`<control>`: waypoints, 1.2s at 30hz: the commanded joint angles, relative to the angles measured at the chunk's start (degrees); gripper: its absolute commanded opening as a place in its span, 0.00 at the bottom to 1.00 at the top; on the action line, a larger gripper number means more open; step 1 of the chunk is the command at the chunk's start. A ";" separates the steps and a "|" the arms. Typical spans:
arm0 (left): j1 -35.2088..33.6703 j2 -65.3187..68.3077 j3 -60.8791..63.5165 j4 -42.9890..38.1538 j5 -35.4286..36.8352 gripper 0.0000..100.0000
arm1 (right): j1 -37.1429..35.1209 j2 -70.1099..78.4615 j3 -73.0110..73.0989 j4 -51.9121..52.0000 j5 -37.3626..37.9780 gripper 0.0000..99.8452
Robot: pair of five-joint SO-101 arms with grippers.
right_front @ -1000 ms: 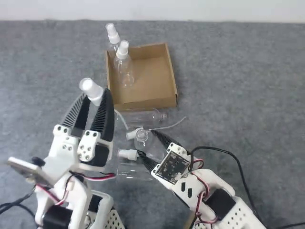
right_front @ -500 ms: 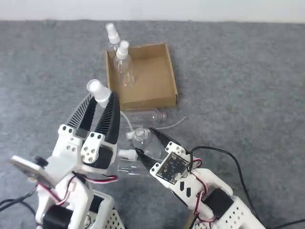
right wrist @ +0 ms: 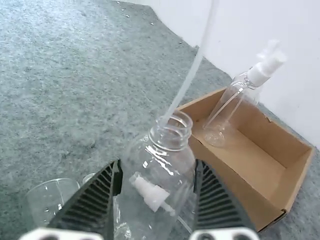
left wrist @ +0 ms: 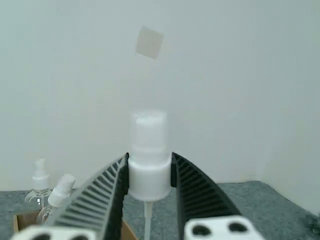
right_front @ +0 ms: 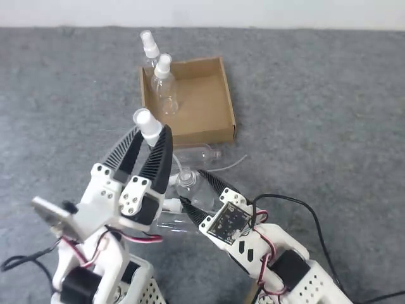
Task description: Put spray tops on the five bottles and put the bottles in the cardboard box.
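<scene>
Spray top (left wrist: 149, 145), pinched upright in left gripper (left wrist: 149, 159), is dangling its tube into the upright bottle (right wrist: 165, 145) clamped by right gripper (right wrist: 156, 170); grey carpet (right_front: 316, 95), white wall (left wrist: 225, 75).

White spray top (left wrist: 149, 155); clear bottle (right wrist: 160, 167); brown cardboard box (right_front: 201, 101); grey carpet (right_front: 316, 95).

Robotics lab or test rig, not a home. The bench is covered in a grey felt-like mat (right_front: 316, 95) and backs onto a plain white wall (right_front: 253, 12). A pair of white plastic robot arms (right_front: 95, 215) sits on perforated white base plates (right_front: 144, 286) with an exposed black cable (right_front: 297, 201). There's a small pale square patch (left wrist: 149, 42) on the wall.
</scene>
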 commanded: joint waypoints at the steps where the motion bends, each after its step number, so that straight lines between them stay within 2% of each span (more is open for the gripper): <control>1: 0.35 -0.97 0.04 -1.67 -0.53 0.01 | -0.75 -1.01 -0.53 -1.27 0.70 0.02; 14: 0.35 -0.97 2.86 -1.23 -0.53 0.01 | -0.48 -1.01 -0.79 -1.19 0.70 0.02; 18: 0.53 -0.97 2.51 1.67 -0.62 0.01 | -0.48 -1.01 -0.79 -1.19 0.70 0.02; 25: 6.42 -0.97 2.77 4.92 -5.10 0.01 | -0.31 -1.01 -0.88 -1.19 0.70 0.02; 31: 7.03 -0.97 2.59 6.24 -5.10 0.01 | 4.62 -1.01 -1.93 -1.54 0.09 0.02; 36: 7.03 -0.97 2.51 6.86 -5.19 0.01 | 5.23 -1.01 -2.11 -1.36 0.09 0.02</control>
